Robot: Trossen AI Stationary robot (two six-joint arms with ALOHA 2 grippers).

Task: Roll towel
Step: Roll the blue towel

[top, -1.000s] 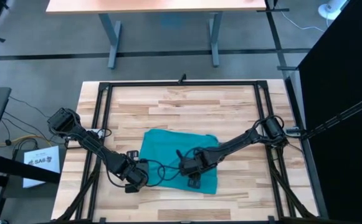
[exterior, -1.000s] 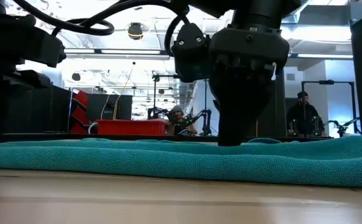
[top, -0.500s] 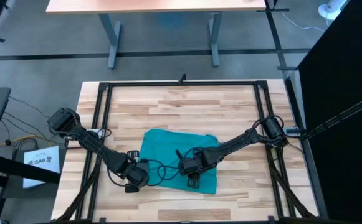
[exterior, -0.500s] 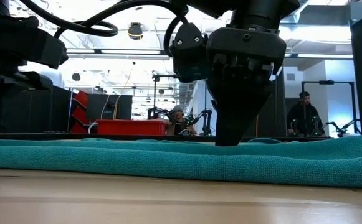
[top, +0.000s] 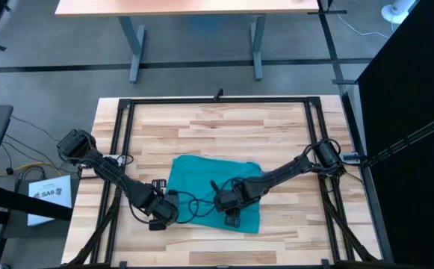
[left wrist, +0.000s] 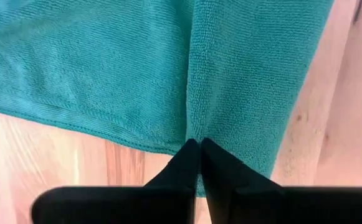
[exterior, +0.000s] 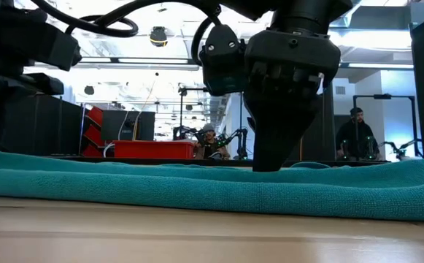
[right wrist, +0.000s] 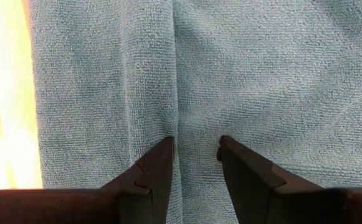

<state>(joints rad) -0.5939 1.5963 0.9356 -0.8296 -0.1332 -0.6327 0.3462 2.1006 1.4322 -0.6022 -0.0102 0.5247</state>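
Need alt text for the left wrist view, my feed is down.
The left claw, its two dark fingers pressed together, pinches the near edge of the plain teal soft cloth towel, raising a crease that runs away from the fingertips. Light wooden table shows beside and below the cloth.

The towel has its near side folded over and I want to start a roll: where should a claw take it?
Probably at the towel near hem, coming down from above. Its near side is already folded over, and only there does the left claw get a pinchable fold.

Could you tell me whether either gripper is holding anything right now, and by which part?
The left gripper is shut on the towel, pinching its near edge. The right gripper is open, pressing on the cloth.
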